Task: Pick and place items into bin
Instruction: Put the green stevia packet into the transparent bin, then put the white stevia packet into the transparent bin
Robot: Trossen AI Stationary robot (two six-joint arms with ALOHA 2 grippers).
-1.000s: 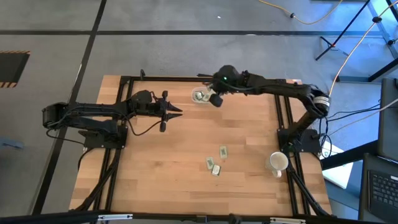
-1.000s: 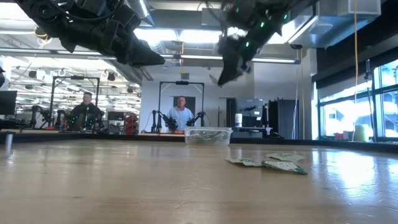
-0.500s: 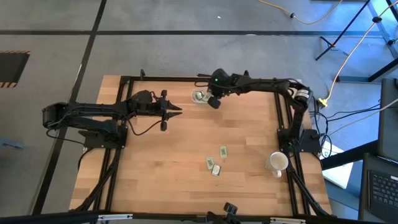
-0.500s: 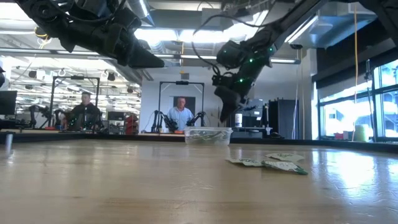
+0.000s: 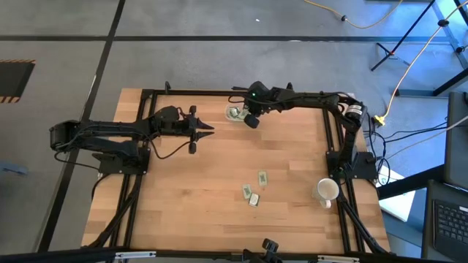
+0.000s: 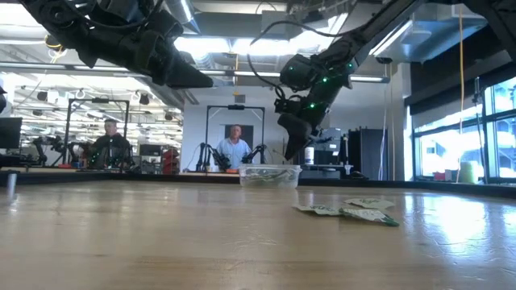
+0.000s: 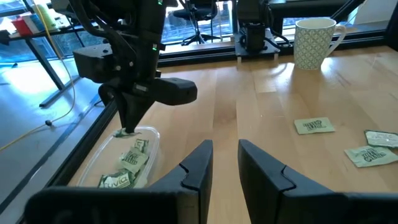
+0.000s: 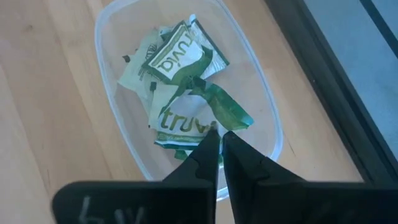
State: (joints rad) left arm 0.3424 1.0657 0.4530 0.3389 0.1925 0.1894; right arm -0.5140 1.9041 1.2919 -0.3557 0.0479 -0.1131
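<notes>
The clear bin [image 5: 235, 112] stands near the table's far edge and holds several pale green and white packets [image 8: 180, 59]. My right gripper [image 5: 247, 120] points down over the bin [image 8: 106, 74] and is shut on one more packet [image 8: 186, 121]. In the low view it hangs just above the bin [image 6: 270, 174]. Three packets [image 5: 254, 190] lie flat on the table near its front right. My left gripper [image 5: 205, 131] hovers open and empty left of the bin, high above the table. My right gripper pinches a packet by its edge [image 8: 208, 126] between its two fingertips. The fingers come from above, pointing down into the bin. The packet hangs at the tips, over the packets in the bin; I cannot tell whether it rests on them.
A white patterned cup [image 5: 326, 191] stands at the table's right edge, near the front, and also shows in the left wrist view [image 7: 316, 42]. The dark frame rails [image 5: 333, 131] run along the table's sides. People stand in the room beyond the table [image 6: 235, 149].
My right gripper has come down toward the bin. Over the last half second it has kept almost still over the bin.
</notes>
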